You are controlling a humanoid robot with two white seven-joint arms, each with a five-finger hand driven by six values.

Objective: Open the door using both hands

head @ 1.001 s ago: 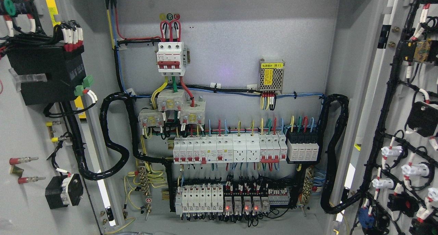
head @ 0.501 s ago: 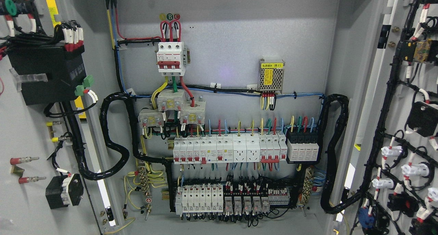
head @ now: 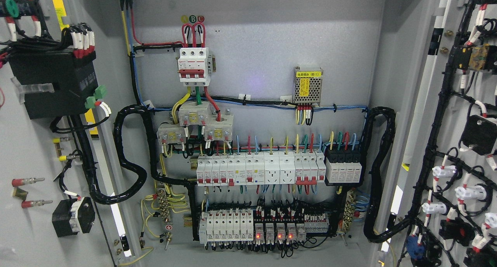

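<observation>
Head view: grey electrical cabinet (head: 256, 37) fills the frame, both doors swung wide open. Left door (head: 23, 150) runs along the left edge with its inner face toward the camera; right door (head: 462, 103) does the same along the right edge. Neither robot hand nor arm appears anywhere in the frame, so finger state cannot be told, and the doors' position relative to the hands cannot be given. Left door carries a black box module (head: 52, 86) with bundled black wiring above it and a smaller black component (head: 73, 216) near the bottom. Right door carries a black wire harness (head: 438, 115) running down past several white fittings (head: 468, 193). On the back panel: thick black cable loop (head: 130, 154) at left, matching one (head: 378, 173) at right. Middle row of white breakers and sockets (head: 260, 170), with a black block (head: 344, 168) at its right end. Lower row of small white breakers (head: 227, 224), beside relays (head: 275, 232), some showing red lights. Three-pole breaker (head: 193, 67) at upper left of the panel, under red loops. Small perforated power supply (head: 308, 86) with a yellow label at upper right; label text too small to read, possibly a caution mark.
</observation>
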